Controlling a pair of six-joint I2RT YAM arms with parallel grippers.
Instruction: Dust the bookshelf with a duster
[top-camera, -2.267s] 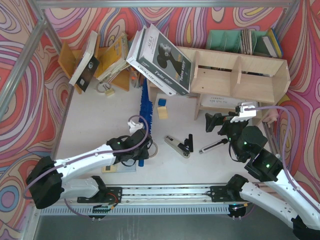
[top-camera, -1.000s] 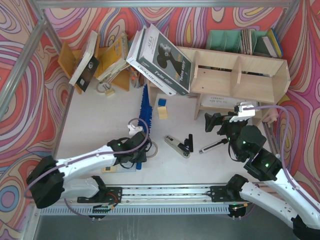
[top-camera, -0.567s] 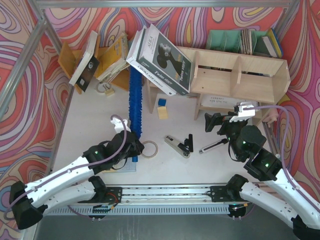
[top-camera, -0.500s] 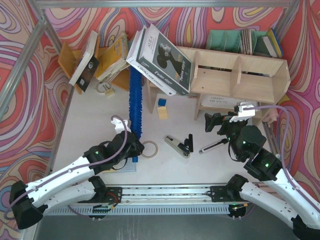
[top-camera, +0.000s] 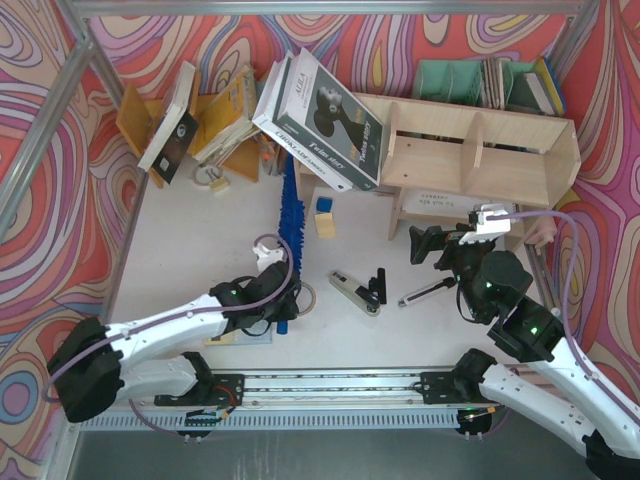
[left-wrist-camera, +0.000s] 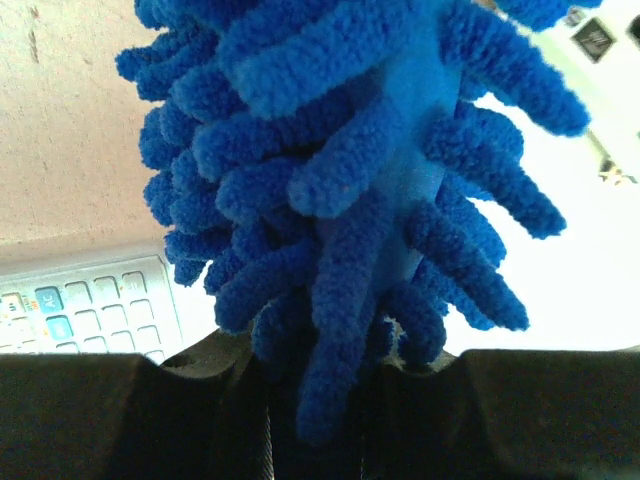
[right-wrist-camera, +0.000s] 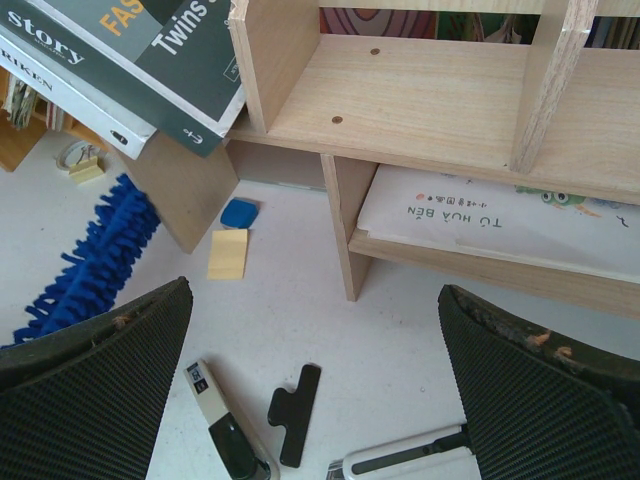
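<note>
The bright-blue fluffy duster (top-camera: 291, 205) stands edge-on over the table, its tip near the large leaning books at the left end of the pale plywood bookshelf (top-camera: 480, 150). My left gripper (top-camera: 276, 303) is shut on the duster's handle end. In the left wrist view the duster's blue strands (left-wrist-camera: 340, 170) fill the frame above the dark jaws of the left gripper (left-wrist-camera: 320, 400). My right gripper (top-camera: 440, 248) hovers open in front of the bookshelf's lower tier (right-wrist-camera: 430, 100). Nothing lies between the fingers of the right gripper (right-wrist-camera: 315, 340). The duster (right-wrist-camera: 85, 265) shows at the left of the right wrist view.
Big books (top-camera: 320, 110) lean on the shelf's left end. An orange-brown rack (top-camera: 225, 120) and a green file holder (top-camera: 470, 80) stand at the back. On the table lie a utility knife (top-camera: 432, 291), a black clip (top-camera: 378, 285), a tape ring (top-camera: 302, 295) and a calculator (left-wrist-camera: 80, 310).
The left arm, which had swung left with the duster turned broadside half a second ago, has come back right; the duster is edge-on again. The right arm has not moved.
</note>
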